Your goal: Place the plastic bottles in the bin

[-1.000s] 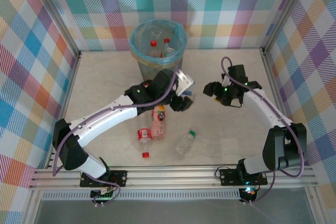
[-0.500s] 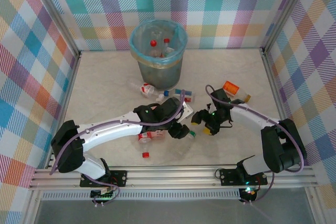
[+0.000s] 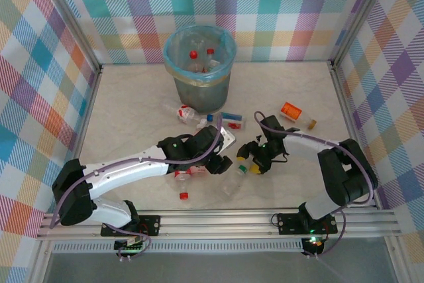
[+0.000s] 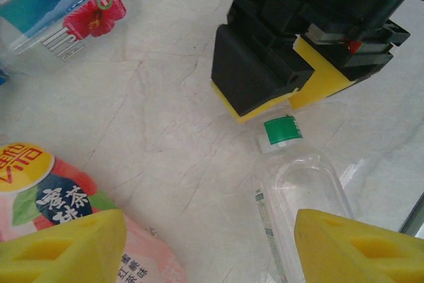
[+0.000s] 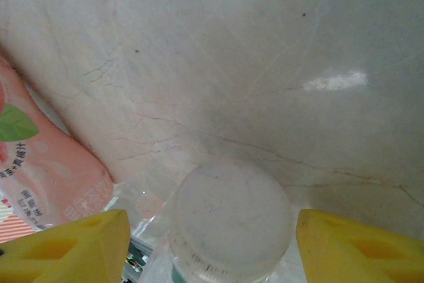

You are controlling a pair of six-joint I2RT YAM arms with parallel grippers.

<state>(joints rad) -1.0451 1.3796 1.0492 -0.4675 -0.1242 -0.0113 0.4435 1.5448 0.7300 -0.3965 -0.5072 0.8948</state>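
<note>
A clear bottle with a green cap (image 3: 233, 181) lies at the front centre of the table, cap end (image 4: 281, 130) pointing toward the back right. My right gripper (image 3: 247, 160) is open, and its yellow pads (image 4: 262, 101) stand right at that cap. In the right wrist view the bottle's round end (image 5: 228, 220) sits between the open fingers (image 5: 66, 250). My left gripper (image 4: 212, 250) hovers open over the table, with the pink bottle (image 4: 46, 210) at its left finger and the clear bottle's body (image 4: 305, 197) at its right. The bin (image 3: 199, 64) holds several bottles.
A red-labelled bottle (image 3: 180, 175) with a red cap (image 3: 183, 195) lies front left. Two clear bottles (image 3: 186, 113) (image 3: 229, 120) rest just in front of the bin. An orange bottle (image 3: 295, 114) lies at the right. Checked walls enclose the table.
Both arms have swung from near the bin down to the front centre. The right gripper has closed in on the green cap; the left has come down nearer the pink bottle.
</note>
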